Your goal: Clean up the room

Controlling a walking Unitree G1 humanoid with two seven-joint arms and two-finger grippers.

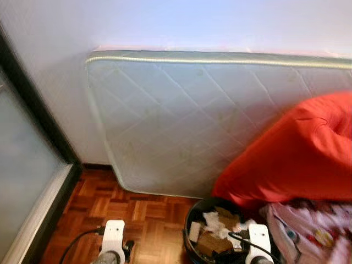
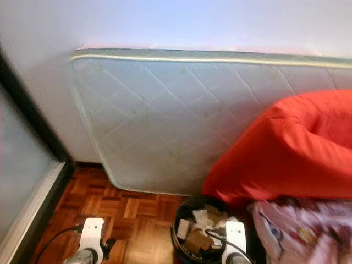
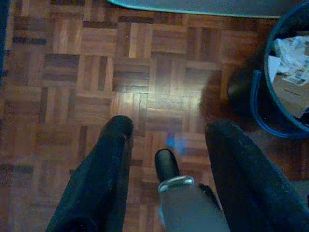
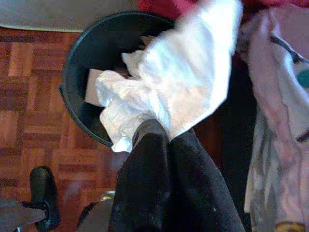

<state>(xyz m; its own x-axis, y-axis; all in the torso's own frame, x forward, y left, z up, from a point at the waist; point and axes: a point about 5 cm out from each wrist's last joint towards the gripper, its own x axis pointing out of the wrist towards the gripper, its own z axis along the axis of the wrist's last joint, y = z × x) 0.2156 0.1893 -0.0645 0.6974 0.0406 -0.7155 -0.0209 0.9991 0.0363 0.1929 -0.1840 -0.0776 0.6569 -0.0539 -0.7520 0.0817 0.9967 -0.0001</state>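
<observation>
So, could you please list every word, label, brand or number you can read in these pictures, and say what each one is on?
There is no text that can be read.
Bin: the paper scraps and cardboard inside show no readable lettering.
Crumpled white paper, held in the right tool: blank as far as it shows.
Patterned pink cloth: printed shapes, too blurred to tell whether any are letters.
Mattress: no label in sight.

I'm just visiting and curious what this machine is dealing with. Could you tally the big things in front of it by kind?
Mattress leaning on the wall: 1
Red cushion: 1
Black bin with paper and cardboard scraps inside: 1
Crumpled white paper pinched in the right gripper above the bin: 1
Pink patterned cloth: 1
Total: 5
</observation>
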